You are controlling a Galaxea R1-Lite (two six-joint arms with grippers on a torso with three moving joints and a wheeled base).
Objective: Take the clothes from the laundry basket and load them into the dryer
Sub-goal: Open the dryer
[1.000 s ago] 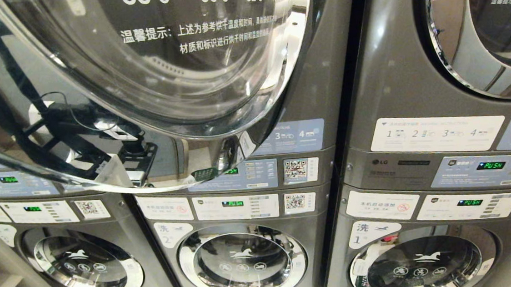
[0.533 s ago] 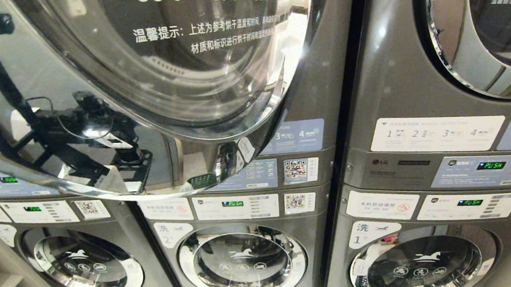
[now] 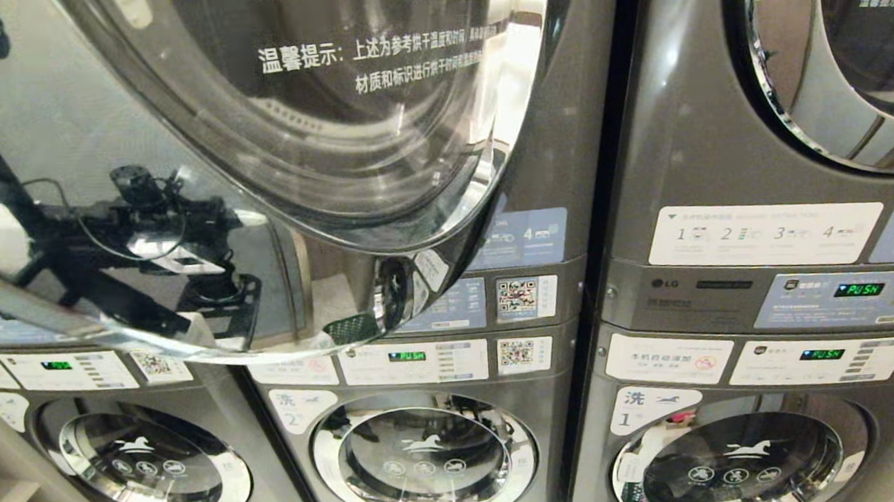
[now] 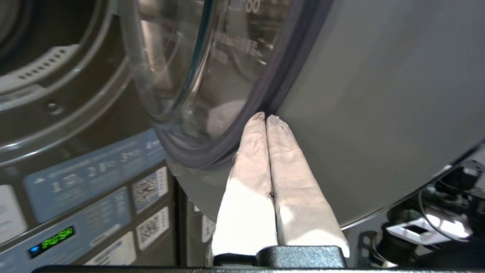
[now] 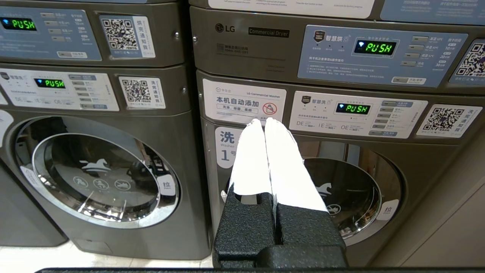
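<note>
Two views show the dryer door (image 3: 193,167) from opposite sides. In the head view it fills the upper left, hanging open in front of the stacked machines. Over the past second its printed temperature labels have slid towards the right of that view and its lower rim has dropped further over the control panels (image 3: 415,357) behind it, while the machines themselves have not shifted. The door has therefore swung, and the camera has not moved.

In the left wrist view my left jaws are pressed flat together and hold nothing. Their fingertips (image 4: 259,118) rest against the door's inner face, at the seam where the dark gasket (image 4: 204,153) around the glass bowl (image 4: 178,68) meets the grey panel. I judge that I am pushing the door wider with closed jaws, which clears the way into the drum (image 4: 26,49). This is preparation only, and no loading has begun.

My right jaws are also fully closed and empty. Their pads (image 5: 252,159) hang parked in front of the lower washer (image 5: 352,197) marked 1.

Containers: only an edge of the drum mouth shows, at the far side of the left wrist view. What can be seen of it is dark and holds no clothes. The washers below all have their doors closed. Neither the laundry basket nor the clothes appear in any view, so I cannot say where they are.
</note>
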